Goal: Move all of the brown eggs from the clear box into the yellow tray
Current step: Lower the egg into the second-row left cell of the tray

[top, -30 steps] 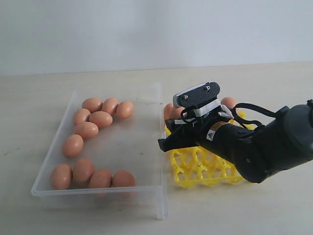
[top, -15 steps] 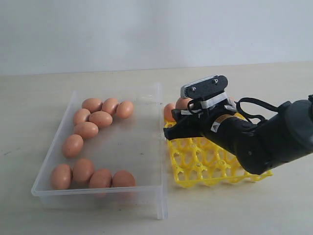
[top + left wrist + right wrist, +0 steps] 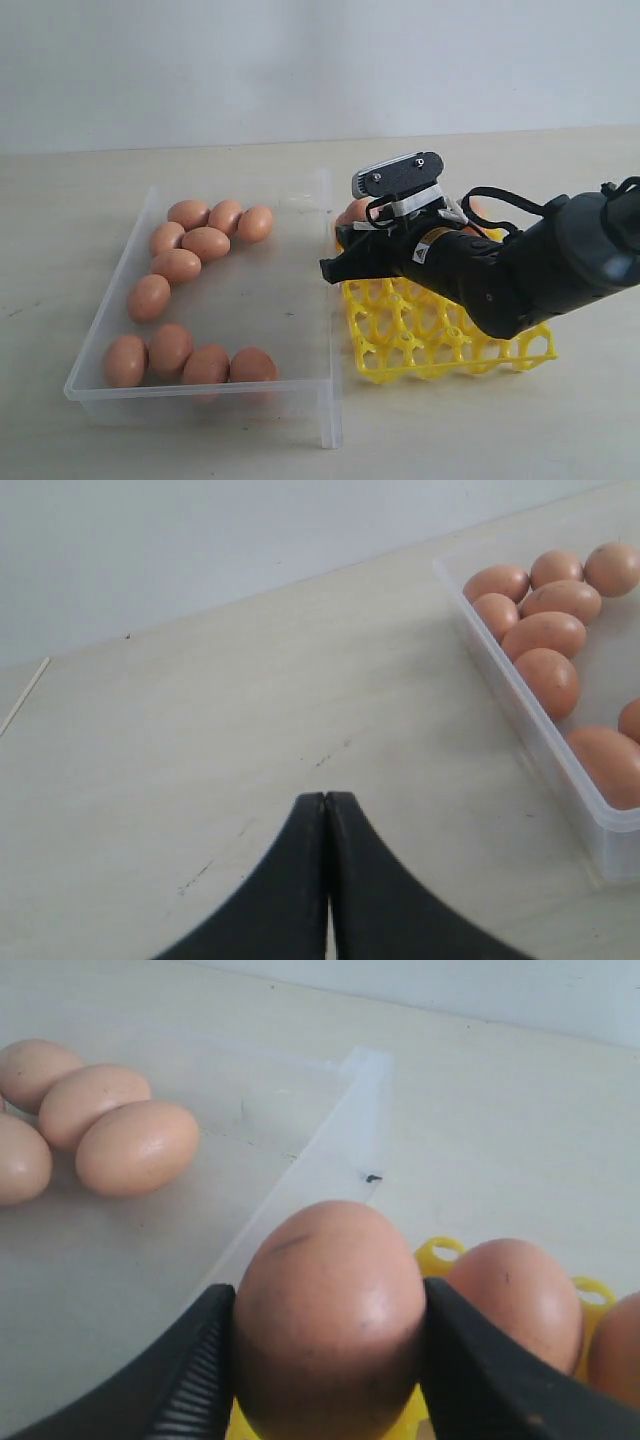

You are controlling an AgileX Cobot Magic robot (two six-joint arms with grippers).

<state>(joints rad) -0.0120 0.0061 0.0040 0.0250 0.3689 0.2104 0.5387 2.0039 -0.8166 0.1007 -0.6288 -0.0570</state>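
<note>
My right gripper (image 3: 328,1296) is shut on one brown egg (image 3: 330,1260), fingers pressed to both its sides, over the back left corner of the yellow tray (image 3: 440,340). In the exterior view that gripper (image 3: 345,264) hangs at the tray's left edge, beside the clear box (image 3: 300,398). At least three more eggs (image 3: 515,1295) sit in the tray's back row. Several brown eggs (image 3: 205,243) lie along the box's left side and front (image 3: 190,360). My left gripper (image 3: 326,798) is shut and empty above bare table, outside the box wall (image 3: 560,770); it does not show in the exterior view.
The pale table (image 3: 500,440) surrounds the box and the tray. A white wall (image 3: 300,60) stands behind. The right half of the box floor (image 3: 280,300) holds few eggs. My right arm (image 3: 540,265) lies across the tray's back.
My right gripper moved toward the back with the egg, swung a little right over the tray, then came back left toward the tray's left edge. The eggs in the box have not moved.
</note>
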